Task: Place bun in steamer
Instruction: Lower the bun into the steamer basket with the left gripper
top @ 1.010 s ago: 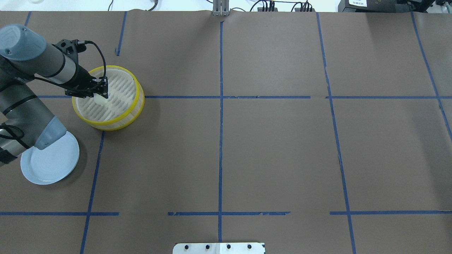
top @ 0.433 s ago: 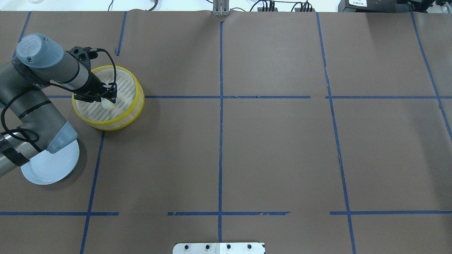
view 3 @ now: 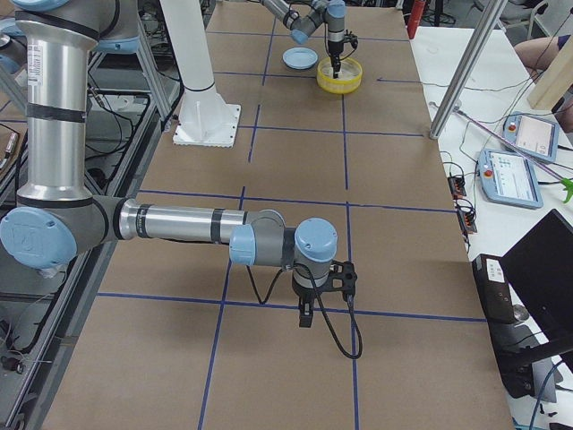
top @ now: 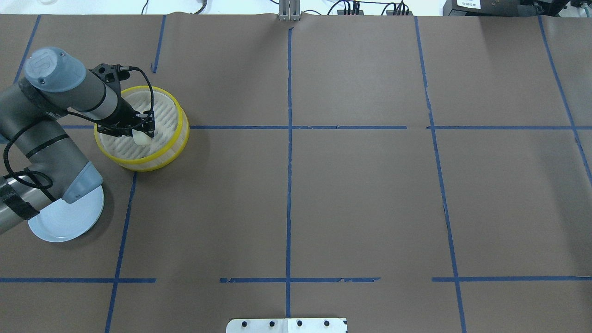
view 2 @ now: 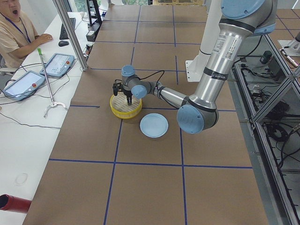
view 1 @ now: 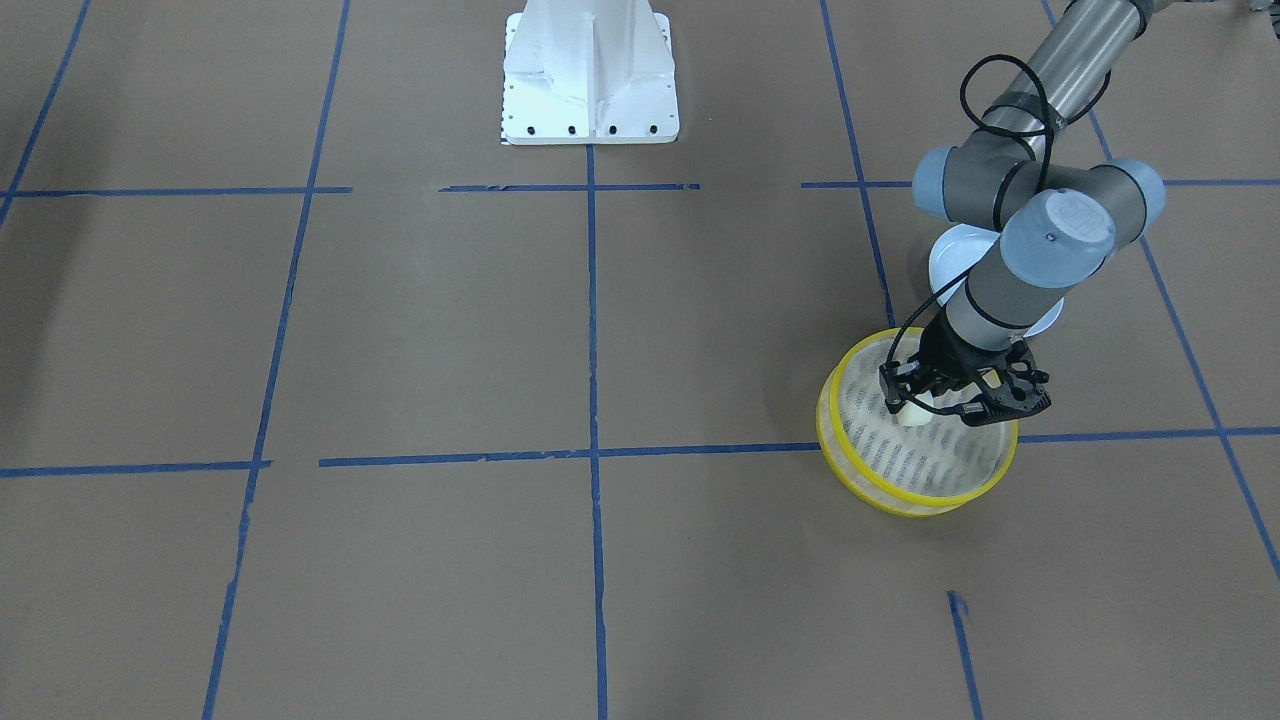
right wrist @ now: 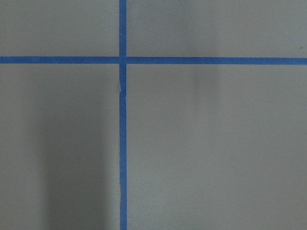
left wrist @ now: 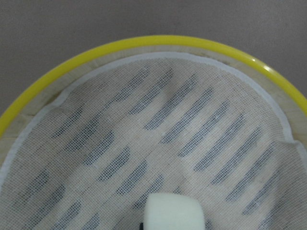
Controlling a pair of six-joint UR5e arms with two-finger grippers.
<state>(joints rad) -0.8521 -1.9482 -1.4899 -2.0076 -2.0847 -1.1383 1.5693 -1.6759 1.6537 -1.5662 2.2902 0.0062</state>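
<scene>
The steamer [top: 183, 133] is a round basket with yellow rims on the table's left part; it also shows in the front view [view 1: 905, 500], the left view [view 2: 125, 112] and the right view [view 3: 340, 82]. My left gripper [top: 143, 130] hangs over its mesh floor, opening to let go of the bun [top: 141, 138], a small cream-white block. The bun shows at the fingertips in the front view [view 1: 914, 414] and at the bottom of the left wrist view [left wrist: 172, 213], above the mesh inside the yellow rim [left wrist: 168, 40]. My right gripper [view 3: 306, 315] hangs over bare table far off; it is open.
A pale blue plate [top: 62, 224] lies near the steamer, partly under my left arm's elbow. A white mount base [view 1: 590, 90] stands at the robot's side. A person sits with tablets [view 2: 23, 83] beyond the far table edge.
My left gripper has moved down a little with the bun, over the steamer's middle. The steamer and plate have not moved.
</scene>
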